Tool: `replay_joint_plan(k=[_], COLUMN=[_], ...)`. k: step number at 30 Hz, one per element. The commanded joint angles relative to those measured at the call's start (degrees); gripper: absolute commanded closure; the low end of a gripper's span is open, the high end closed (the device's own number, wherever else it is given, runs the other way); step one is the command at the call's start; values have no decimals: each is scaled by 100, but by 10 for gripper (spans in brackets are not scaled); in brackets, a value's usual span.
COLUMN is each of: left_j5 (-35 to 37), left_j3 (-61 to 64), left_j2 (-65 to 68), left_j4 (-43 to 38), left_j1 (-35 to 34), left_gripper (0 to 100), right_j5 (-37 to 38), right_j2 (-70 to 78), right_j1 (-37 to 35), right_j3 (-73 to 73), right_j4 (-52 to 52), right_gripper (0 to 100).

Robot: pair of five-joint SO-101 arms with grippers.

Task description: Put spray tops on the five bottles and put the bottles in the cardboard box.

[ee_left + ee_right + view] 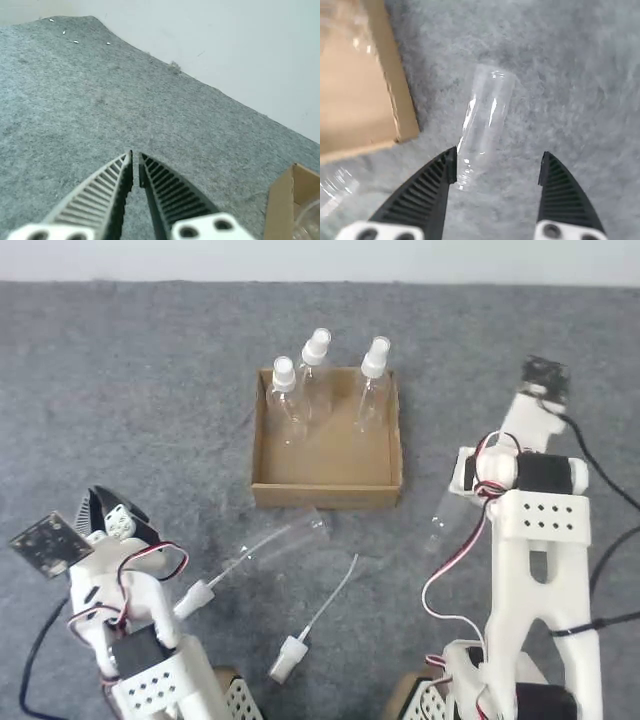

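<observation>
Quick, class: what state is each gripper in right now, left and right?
Left gripper: shut, holding nothing.
Right gripper: open, holding nothing, above a clear plastic bottle lying on the grey carpet.

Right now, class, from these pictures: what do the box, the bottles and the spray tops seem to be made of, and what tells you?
Cardboard box: brown card, matt, with folded walls and raw edges.
Bottles: clear and glossy, probably plastic, though glass cannot be ruled out; see-through, with bright glints.
Spray tops: white, smooth, likely moulded plastic, each with a thin clear tube.
</observation>
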Motion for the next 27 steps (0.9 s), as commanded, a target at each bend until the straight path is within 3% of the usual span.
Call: replay_joint_plan(k=[1, 6, 13, 20, 27], left_j5=[9, 9, 9, 9, 0], left_j3=[-75, -75, -75, -75, -75], left_j2=[-79, -70, -70, -70, -62], left_j4=[26, 26, 35, 35, 35], left_j1=[-9, -9, -9, -9, 0], left_gripper=[988, 988, 988, 988, 988], right_j5=[1424, 2945, 5802, 7745, 9222], right_j2=[-242, -242, -242, -242, -242], right_j1=[84, 84, 92, 92, 75], right_j3=[-404, -396, -396, -387, -44], right_j4=[84, 75, 48, 31, 22], right_gripper=[797, 797, 797, 796, 795])
